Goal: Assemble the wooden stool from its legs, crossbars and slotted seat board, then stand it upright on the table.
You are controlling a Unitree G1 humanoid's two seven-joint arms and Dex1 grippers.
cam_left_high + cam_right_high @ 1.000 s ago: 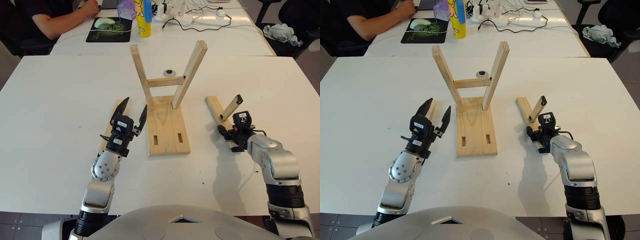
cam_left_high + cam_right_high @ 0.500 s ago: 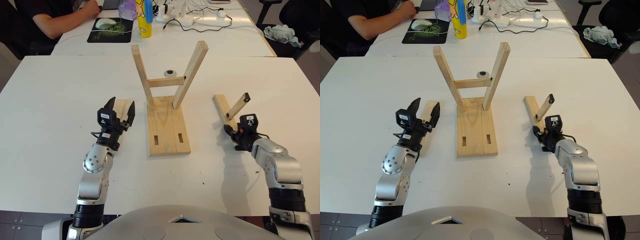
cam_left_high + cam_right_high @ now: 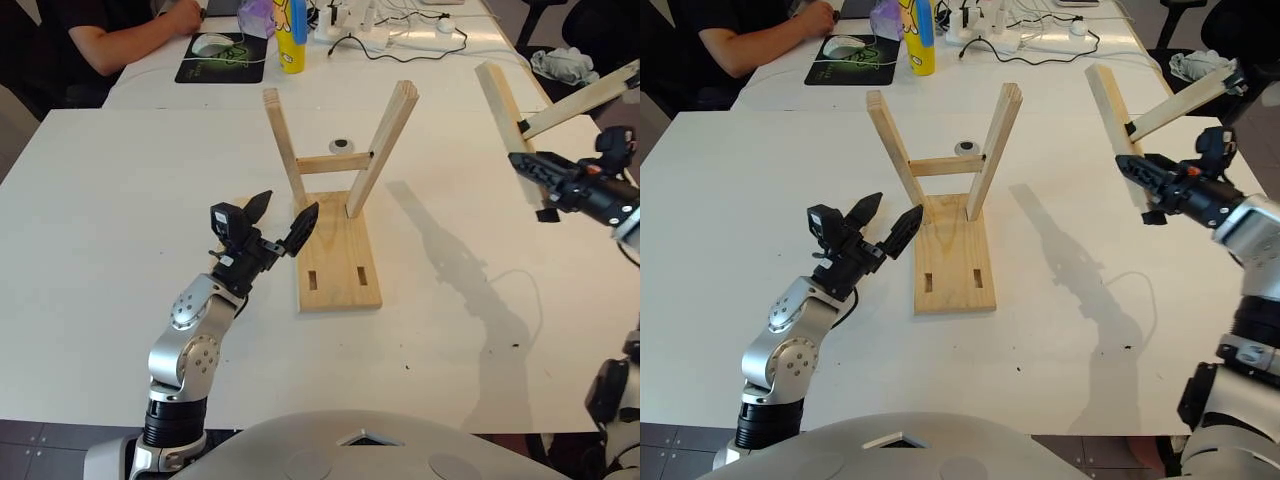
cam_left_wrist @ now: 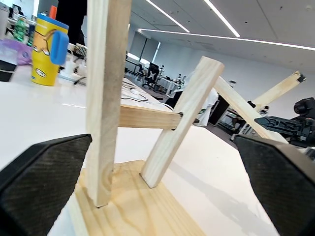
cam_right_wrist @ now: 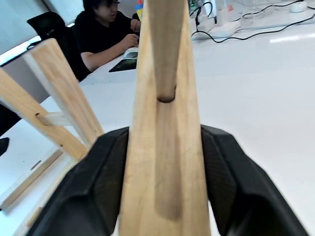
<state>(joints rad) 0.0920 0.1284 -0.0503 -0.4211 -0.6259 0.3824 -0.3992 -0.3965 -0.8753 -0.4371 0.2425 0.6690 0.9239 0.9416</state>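
Bright, even light from ceiling strips (image 4: pixel 168 15); soft shadows across white table (image 3: pixel 100 200).

Seat board (image 3: pixel 953 262) flat on table (image 3: pixel 760 170), two legs (image 3: pixel 992 150) and crossbar (image 3: pixel 943 166) standing at its far end, left gripper (image 3: pixel 895 208) spread-fingered just beside its left edge, right gripper (image 3: pixel 1136 185) clamping leg-and-crossbar piece (image 3: pixel 1108 105) up in the air at right

left gripper (image 3: pixel 288 207) hangs spread wide at the seat board's (image 3: pixel 340 262) left edge; right gripper (image 3: pixel 530 178), high and well to its right, clamps a leg frame (image 3: pixel 503 100).
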